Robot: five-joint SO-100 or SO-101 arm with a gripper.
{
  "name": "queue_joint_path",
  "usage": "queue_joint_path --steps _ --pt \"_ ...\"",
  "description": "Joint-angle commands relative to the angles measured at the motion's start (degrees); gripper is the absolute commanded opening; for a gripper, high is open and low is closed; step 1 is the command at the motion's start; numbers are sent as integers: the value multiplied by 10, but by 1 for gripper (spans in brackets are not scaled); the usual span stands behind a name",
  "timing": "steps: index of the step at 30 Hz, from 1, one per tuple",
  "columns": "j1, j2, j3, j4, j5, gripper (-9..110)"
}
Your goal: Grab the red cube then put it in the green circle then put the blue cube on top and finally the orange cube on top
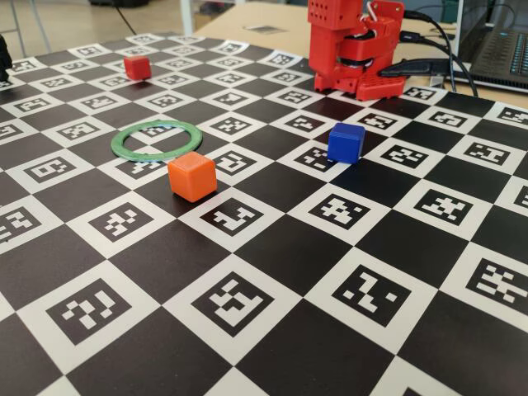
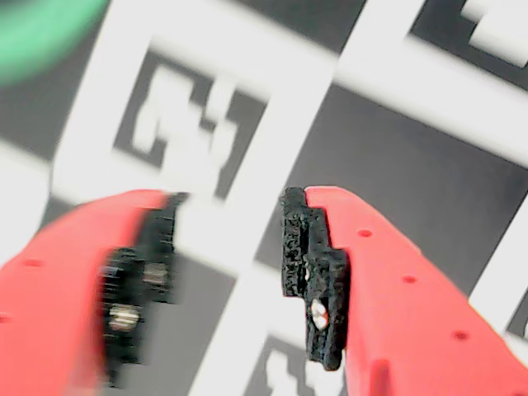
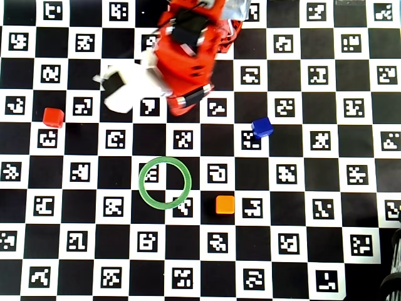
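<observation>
In the wrist view my gripper (image 2: 231,198) is open, and only the checkered board shows between its red fingers (image 2: 388,280). A blurred piece of the green circle (image 2: 33,33) shows at that view's top left. The arm (image 3: 188,56) is raised over the board, away from all cubes. The red cube (image 3: 53,117) sits alone at the left, also seen far left in the fixed view (image 1: 137,67). The green circle (image 3: 141,182) lies flat with its centre open. The orange cube (image 3: 225,205) rests just beside the ring. The blue cube (image 3: 262,127) stands to the right.
A black-and-white checkered marker board (image 1: 272,247) covers the table. The arm's red base (image 1: 355,41) stands at the back, with cables and a laptop (image 1: 495,49) behind it at the right.
</observation>
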Motion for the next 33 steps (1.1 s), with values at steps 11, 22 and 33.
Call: queue_joint_path --steps 11,22,33 --pt "251 -259 -305 26 -116 35" --pt "310 -484 -493 54 -139 39" --pt "311 -621 -613 65 -129 40"
